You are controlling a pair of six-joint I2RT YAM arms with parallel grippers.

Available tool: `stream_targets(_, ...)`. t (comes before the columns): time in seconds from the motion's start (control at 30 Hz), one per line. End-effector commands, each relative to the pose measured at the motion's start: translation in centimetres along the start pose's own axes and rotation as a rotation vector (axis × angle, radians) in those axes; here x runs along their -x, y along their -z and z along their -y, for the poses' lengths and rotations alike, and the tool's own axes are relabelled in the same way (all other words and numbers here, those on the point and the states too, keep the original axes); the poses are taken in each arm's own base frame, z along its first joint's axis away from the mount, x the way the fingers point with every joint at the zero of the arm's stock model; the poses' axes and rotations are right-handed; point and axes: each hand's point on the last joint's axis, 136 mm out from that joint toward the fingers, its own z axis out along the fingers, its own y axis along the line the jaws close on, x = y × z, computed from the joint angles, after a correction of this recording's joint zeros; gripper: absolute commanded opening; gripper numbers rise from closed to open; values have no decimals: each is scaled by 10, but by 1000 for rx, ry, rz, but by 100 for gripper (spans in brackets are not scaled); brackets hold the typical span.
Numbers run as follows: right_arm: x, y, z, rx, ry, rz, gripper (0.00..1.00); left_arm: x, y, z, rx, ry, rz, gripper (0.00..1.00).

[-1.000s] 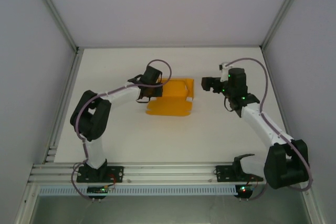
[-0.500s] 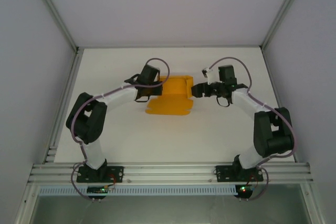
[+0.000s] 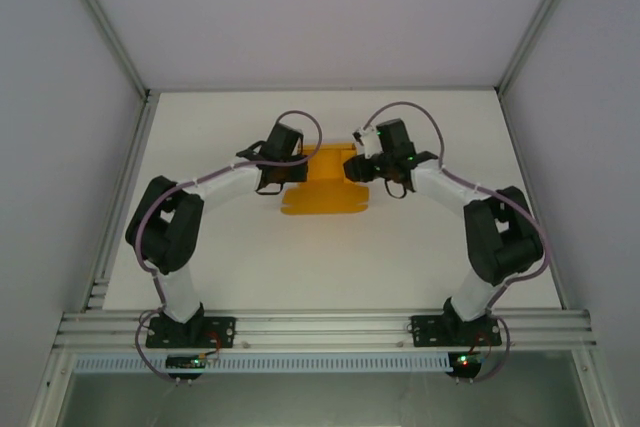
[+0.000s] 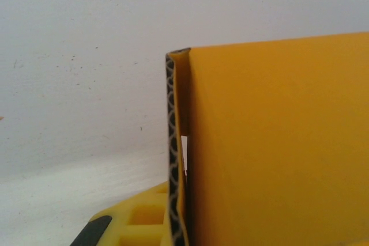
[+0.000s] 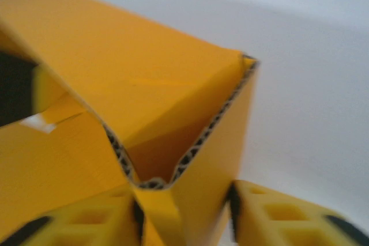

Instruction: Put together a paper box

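while paper box [image 3: 325, 199] lies long axis left-right | left fingers [image 4: 144, 223] clamp it | right fingers [image 5: 277, 211]: grip unclear

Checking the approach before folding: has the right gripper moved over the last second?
Yes. The right gripper has swung left, away from the right edge of the table, and now meets the right side of the paper box.

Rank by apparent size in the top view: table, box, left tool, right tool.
1. table
2. box
3. left tool and right tool: they look alike, so not ranked.
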Motion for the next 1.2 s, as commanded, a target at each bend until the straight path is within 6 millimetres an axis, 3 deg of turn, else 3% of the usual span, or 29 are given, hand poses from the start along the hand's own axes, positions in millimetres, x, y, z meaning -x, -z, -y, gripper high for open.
stream_targets(0.0,23,-1,37,-382,-38,100,28,9,6,31,-99,-22,13,0)
stream_targets(0.17,34,8,63,-733,-89,163,16,8,2,35,-84,1,-3,0)
stream_targets(0.27,25,-4,59,-753,-112,122,14,8,1,36,-81,9,-2,0)
stream_targets(0.37,22,-4,71,-818,-159,123,9,11,3,36,-77,28,6,0)
stream_targets(0.43,18,6,84,-891,-224,152,0,12,5,35,-67,47,11,0)
stream_targets(0.8,1,48,121,-1255,-314,226,0,11,0,23,5,160,-8,0)
stream_targets(1.0,4,42,119,-1203,-328,250,0,12,-2,13,71,175,-3,0)
stream_targets(1.1,12,26,107,-1052,-324,282,0,11,-5,14,63,163,-8,0)
stream_targets(1.17,24,12,89,-877,-298,309,0,11,-6,14,68,158,-10,0)
